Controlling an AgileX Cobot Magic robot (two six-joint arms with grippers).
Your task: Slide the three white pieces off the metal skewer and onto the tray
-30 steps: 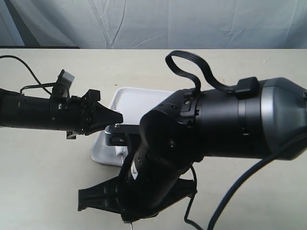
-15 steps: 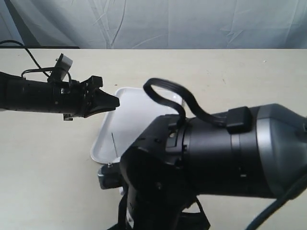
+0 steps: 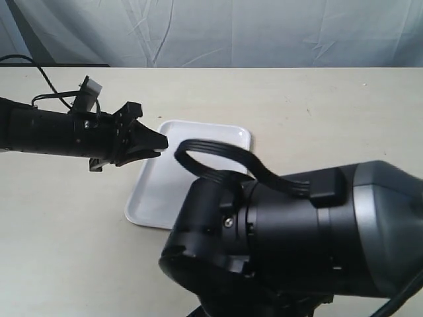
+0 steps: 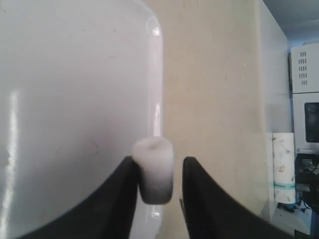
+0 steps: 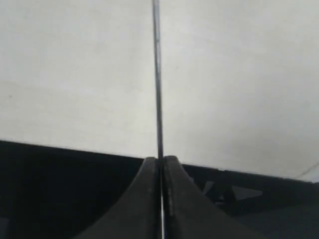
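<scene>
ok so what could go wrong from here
1. The white piece in the left gripper hangs right by the tray rim, so a release might drop it on the table.
2. The right gripper pinches the thin metal skewer; it could twist in that narrow grip.

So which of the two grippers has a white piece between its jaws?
The left gripper, over the tray rim. The right gripper only pinches the thin skewer in its shut jaws.

Soft even light; glare streaks on tray (image 4: pixel 155 74); right wrist view blurred.
</scene>
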